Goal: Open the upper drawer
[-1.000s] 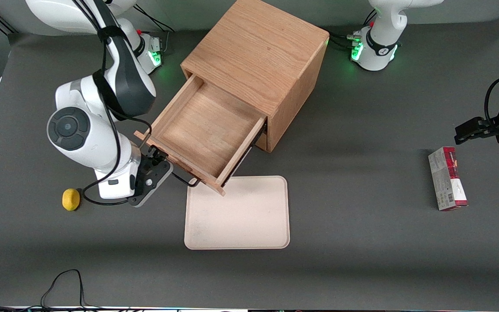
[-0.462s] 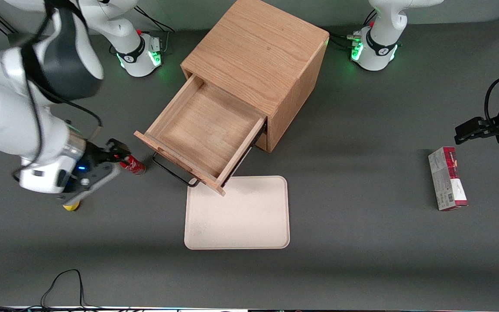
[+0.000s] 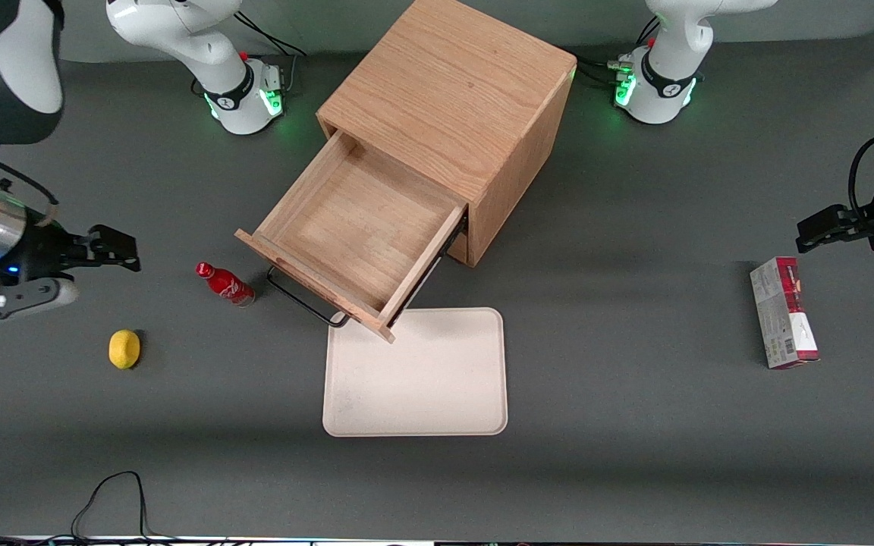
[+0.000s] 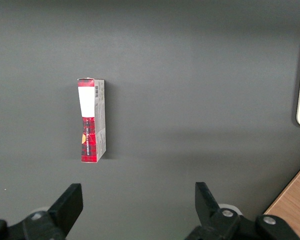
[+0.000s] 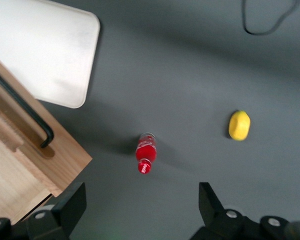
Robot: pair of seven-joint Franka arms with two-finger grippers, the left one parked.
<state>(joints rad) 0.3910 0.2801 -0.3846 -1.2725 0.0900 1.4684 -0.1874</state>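
The upper drawer (image 3: 353, 227) of the light oak cabinet (image 3: 452, 83) stands pulled far out, and its wooden inside is empty. Its long black bar handle (image 3: 304, 299) faces the front camera. The bottom drawer is hidden beneath it. My right gripper (image 3: 122, 252) is open and empty, raised above the table well away from the drawer, toward the working arm's end. In the right wrist view the gripper (image 5: 141, 207) hangs open over bare table, with the drawer front (image 5: 50, 155) and its handle (image 5: 20, 107) off to one side.
A small red bottle (image 3: 226, 283) (image 5: 146, 150) stands beside the drawer front. A lemon (image 3: 124, 349) (image 5: 239, 125) lies nearer the front camera. A cream tray (image 3: 416, 371) lies in front of the drawer. A red-and-white box (image 3: 783, 312) (image 4: 91, 120) lies toward the parked arm's end.
My gripper has left the drawer handle and pulled away toward the working arm's end, rising. The red bottle it was hiding now shows. The drawer has stayed open in place.
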